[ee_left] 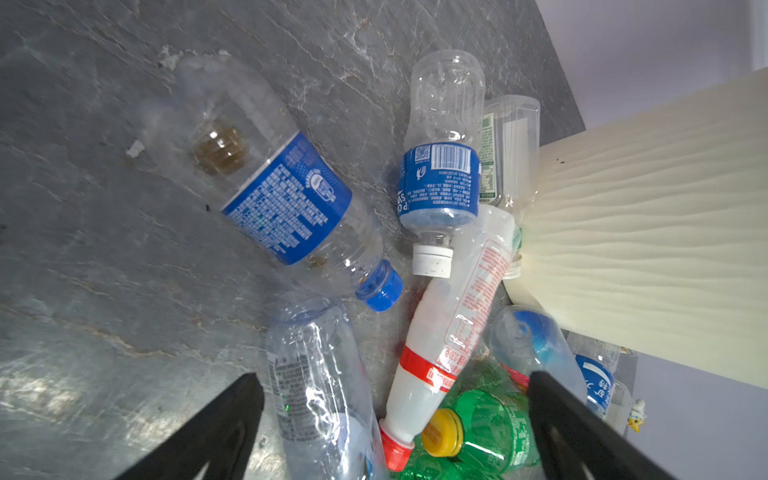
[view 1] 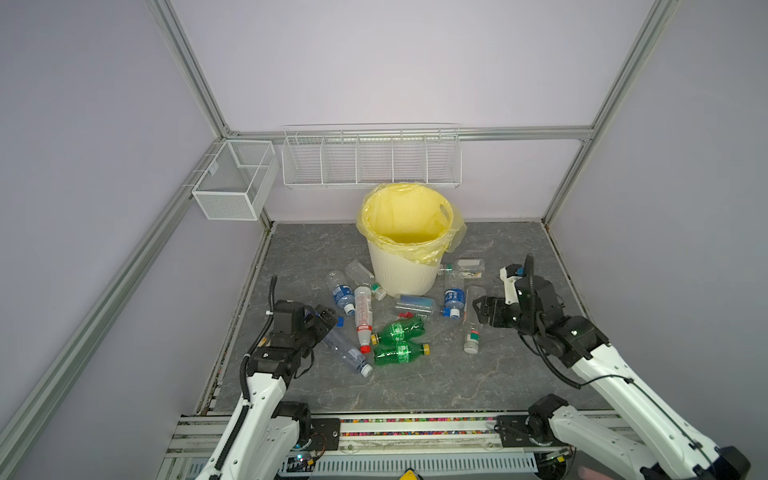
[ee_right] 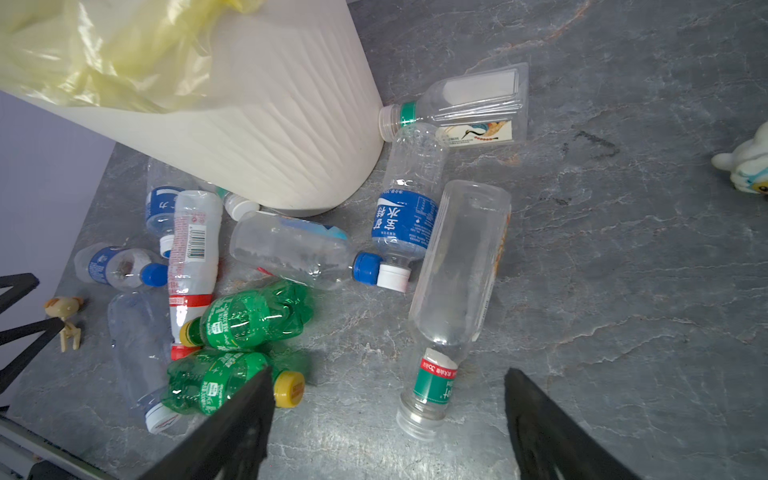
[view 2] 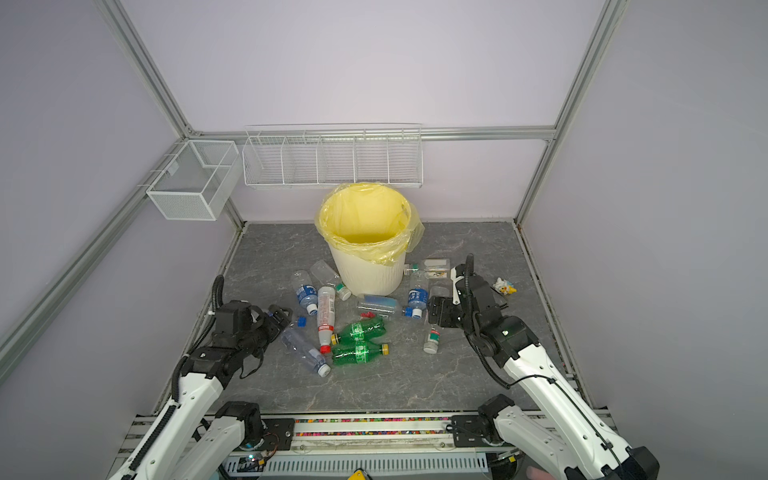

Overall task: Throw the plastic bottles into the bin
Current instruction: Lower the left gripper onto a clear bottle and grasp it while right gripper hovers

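My left fingers (ee_left: pixel 216 428) stand wide, empty, a crushed clear bottle (ee_left: pixel 316 386) lying ahead between them; my right fingers (ee_right: pixel 552 436), wide too, frame a green-labelled bottle (ee_right: pixel 453 274). Other bottles (view 1: pixel 399 330) ring the bin (view 1: pixel 401 276).

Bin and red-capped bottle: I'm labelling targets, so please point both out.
bin (view 1: pixel 405 278): in a top view, ribbed outer wall.
red-capped bottle (view 1: pixel 363 309): in a top view, labelled body.

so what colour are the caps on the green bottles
Yellow caps, clearest in the right wrist view.
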